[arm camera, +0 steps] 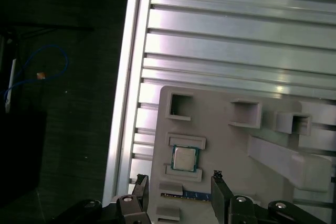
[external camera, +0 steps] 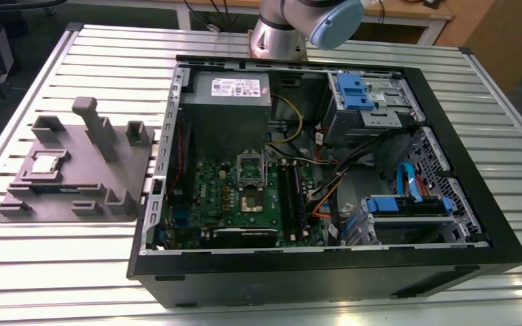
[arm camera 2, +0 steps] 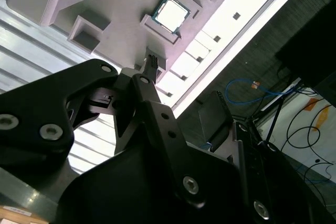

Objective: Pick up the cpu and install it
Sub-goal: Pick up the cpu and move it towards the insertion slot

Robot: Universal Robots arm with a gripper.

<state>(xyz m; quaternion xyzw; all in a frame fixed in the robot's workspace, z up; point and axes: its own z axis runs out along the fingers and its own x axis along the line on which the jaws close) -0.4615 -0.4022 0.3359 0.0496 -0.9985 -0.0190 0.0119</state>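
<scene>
Exterior view first: where is the cpu (external camera: 45,164)?

Flat in a square pocket of the tray (external camera: 57,216). It is a shiny silver-grey square with a thin green edge. The tray is matt grey moulded plastic, with blocky posts and open-topped boxes rising from it.

And your gripper?

In the first wrist view my gripper (arm camera: 178,178) hangs over the tray's (arm camera: 220,129) edge, with the cpu (arm camera: 185,158) just past the tips. My two black fingers (arm camera: 220,190) stand well apart and grip nothing. Their tips show, and the frame cuts off the rest.

Anything beside the chip?

A thin blue-green strip (arm camera: 184,196) lies in the next slot of the tray, partly behind my fingers. I cannot tell what it is.

What about the second wrist view?

My black linkage bars (arm camera 2: 163,124), with their silver screws, cover much of it. One fingertip (arm camera 2: 151,62) pokes over the tray (arm camera 2: 121,19), apart from the cpu (arm camera 2: 170,14), whose metal top glares white.

What does the tray sit on?

It sits on a table (external camera: 62,272) of ribbed aluminium slats, with an open black case (external camera: 325,275) just beside it.
</scene>
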